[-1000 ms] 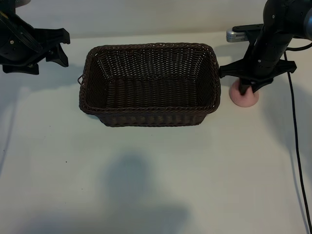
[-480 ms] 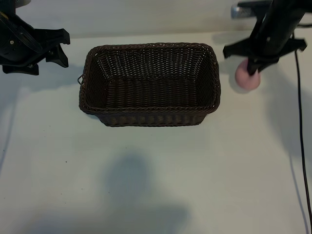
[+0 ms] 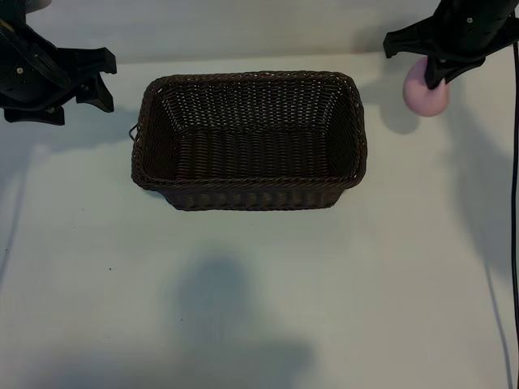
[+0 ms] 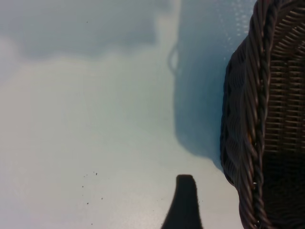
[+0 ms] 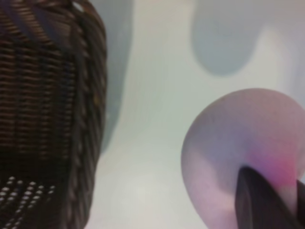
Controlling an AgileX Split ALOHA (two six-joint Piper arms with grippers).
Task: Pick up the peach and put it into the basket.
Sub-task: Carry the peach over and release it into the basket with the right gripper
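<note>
- Exterior view: the basket sits in the upper middle of the frame on the pale table, its inside holding nothing.
- The right gripper is at the upper right of the frame, closed on the peach, which hangs clear of the table, apart from the basket's right end. The peach's shadow falls on the table just left of it.
- The left gripper hangs at the upper left of the frame, jaws spread wide, holding nothing, well apart from the basket's left end.
- Right wrist view: the peach fills the lower right of the frame with a dark fingertip pressed on its pink-red spot; the basket rim runs down the left side.
- Left wrist view: the basket end stands along the right edge, and one dark fingertip shows at the bottom middle above bare table.
</note>
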